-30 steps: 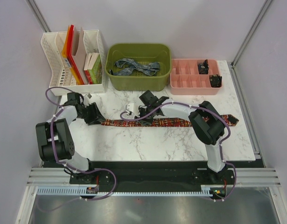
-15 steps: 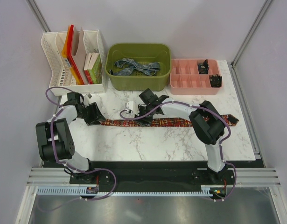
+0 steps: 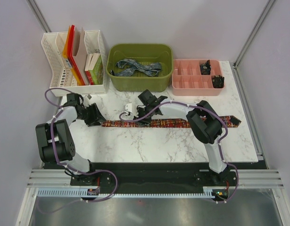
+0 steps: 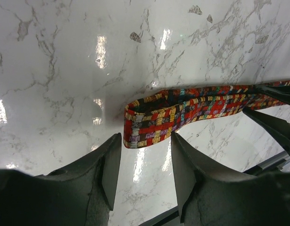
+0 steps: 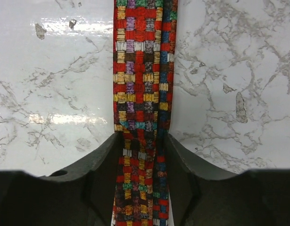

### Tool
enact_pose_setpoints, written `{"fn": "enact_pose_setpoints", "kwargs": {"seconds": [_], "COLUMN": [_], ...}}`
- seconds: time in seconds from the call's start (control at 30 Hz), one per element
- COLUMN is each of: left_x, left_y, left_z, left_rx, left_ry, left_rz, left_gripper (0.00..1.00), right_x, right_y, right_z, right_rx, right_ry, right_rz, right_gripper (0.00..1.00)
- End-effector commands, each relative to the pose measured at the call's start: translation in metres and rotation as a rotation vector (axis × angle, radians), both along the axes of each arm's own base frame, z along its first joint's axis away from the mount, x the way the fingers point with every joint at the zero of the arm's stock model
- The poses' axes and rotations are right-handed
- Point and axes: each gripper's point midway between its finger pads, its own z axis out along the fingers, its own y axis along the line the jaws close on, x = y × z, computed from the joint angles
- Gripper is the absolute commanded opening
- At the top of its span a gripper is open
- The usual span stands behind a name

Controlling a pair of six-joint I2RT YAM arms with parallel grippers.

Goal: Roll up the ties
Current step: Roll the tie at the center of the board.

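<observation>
Clutter along back edge of marble table: white file rack w/ folders and books at left, green bin in middle w/ blue-grey tie lying loose inside, pink divided tray at right w/ small dark bits in two compartments. All well apart from both arms, nothing blocking. Red patterned tie lies flat across table centre, running left-right, pointed end toward right edge, partly under right arm's forearm in top view. Left gripper is low over the tie's left end. Fingers are spread, and the folded end sits right at the tips and about fills the gap, not lifted. Right gripper is farther along, down on the tie. Fingers are partway apart w/ the strip running lengthwise between them, its edges against both pads. Can't tell if it's squeezed or only straddled.
</observation>
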Motion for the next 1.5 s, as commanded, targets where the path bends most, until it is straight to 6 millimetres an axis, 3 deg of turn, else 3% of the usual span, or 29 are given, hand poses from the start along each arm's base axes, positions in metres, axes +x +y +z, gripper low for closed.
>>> {"fn": "enact_pose_setpoints", "kwargs": {"seconds": [0.0,0.1,0.47,0.57,0.77,0.97,1.07,1.17,1.3,1.37,1.47], "left_x": [0.009,0.009,0.014,0.015,0.015,0.014,0.015,0.017,0.018,0.018,0.017], "left_y": [0.001,0.001,0.007,0.013,0.022,0.013,0.014,0.017,0.025,0.027,0.030], "left_z": [0.008,0.006,-0.001,0.001,0.007,0.004,0.005,0.010,0.014,0.015,0.014], "left_rx": [-0.006,-0.005,0.023,0.035,0.028,-0.034,-0.026,-0.008,0.019,0.020,0.015], "left_ry": [-0.032,-0.031,-0.034,-0.043,-0.074,-0.069,-0.074,-0.084,-0.068,-0.063,-0.045], "left_rz": [-0.004,-0.005,0.006,0.012,-0.020,-0.051,-0.050,-0.027,0.046,0.069,0.092], "left_gripper": [0.52,0.51,0.46,0.52,0.53,0.50,0.50,0.51,0.52,0.54,0.55], "right_x": [-0.001,-0.004,-0.017,-0.020,-0.029,-0.030,-0.012,0.010,0.013,0.013,0.005], "right_y": [0.005,0.005,0.012,0.012,0.016,0.018,0.015,0.010,0.023,0.034,0.055], "right_z": [-0.004,-0.003,0.000,0.000,0.004,0.003,0.010,0.022,0.045,0.051,0.050], "right_rx": [0.003,0.011,0.046,0.045,0.066,0.072,0.070,0.088,0.152,0.172,0.188], "right_ry": [-0.010,0.000,0.079,0.100,0.156,0.197,0.161,0.108,0.059,0.020,-0.015], "right_rz": [0.048,0.059,0.069,0.072,0.085,0.070,0.016,-0.056,-0.060,-0.051,-0.017], "right_gripper": [0.44,0.38,0.34,0.33,0.27,0.25,0.33,0.57,0.80,0.87,0.88]}}
